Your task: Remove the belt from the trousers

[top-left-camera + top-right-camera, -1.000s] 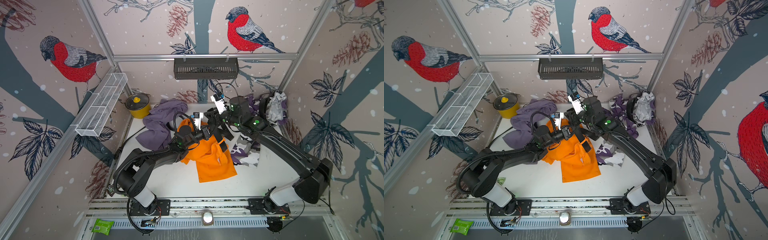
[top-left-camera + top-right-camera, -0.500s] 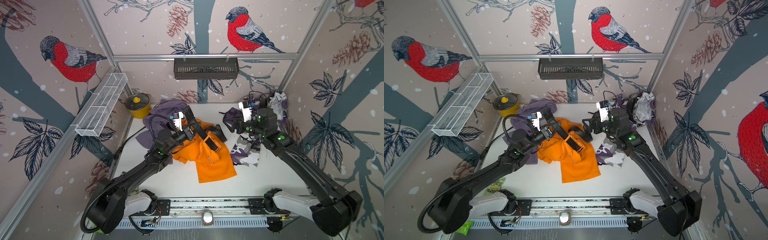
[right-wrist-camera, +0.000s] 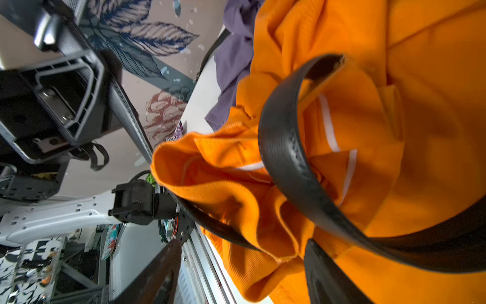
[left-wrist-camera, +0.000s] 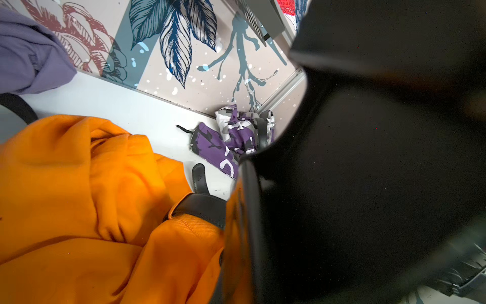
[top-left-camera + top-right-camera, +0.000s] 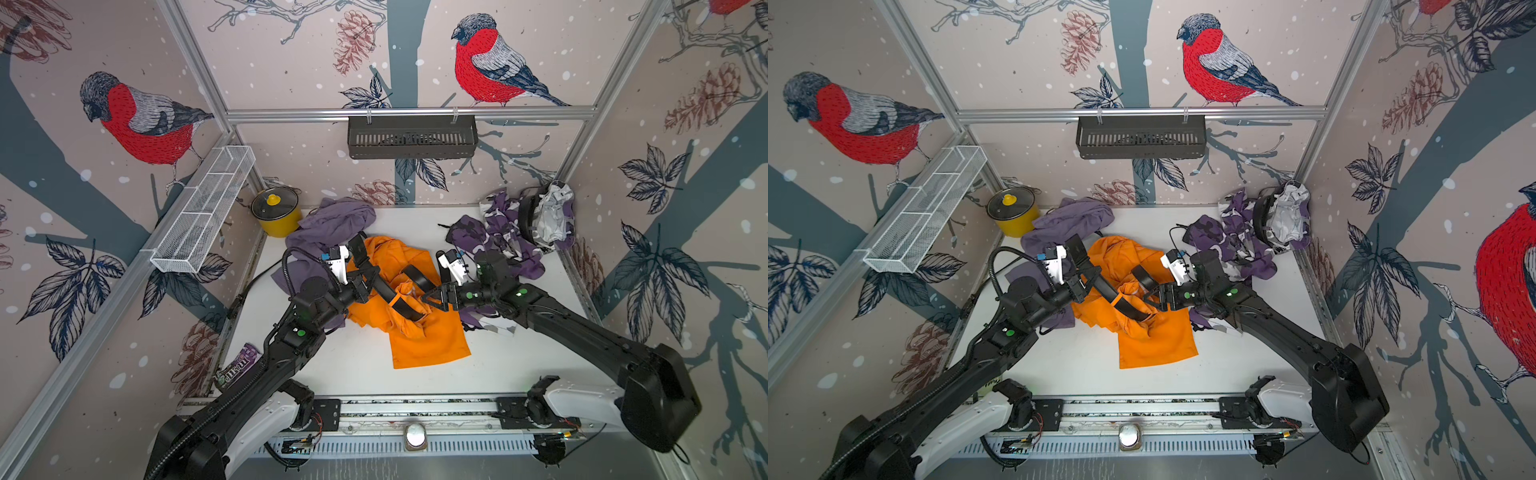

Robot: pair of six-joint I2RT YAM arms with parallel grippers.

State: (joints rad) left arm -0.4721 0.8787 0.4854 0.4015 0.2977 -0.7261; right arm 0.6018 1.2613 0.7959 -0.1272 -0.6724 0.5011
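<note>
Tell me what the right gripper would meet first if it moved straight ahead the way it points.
Most likely the black belt where it loops over the bunched orange trousers. The right gripper, jaws open, points straight at it, though depth is hard to judge.

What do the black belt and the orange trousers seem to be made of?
The black belt is probably leather or imitation leather, smooth with a faint sheen; a stitched line runs along its edge, and it holds a stiff curve. The orange trousers are woven cloth, likely cotton, matte; a fine ribbed weave shows, with soft folds.
</note>
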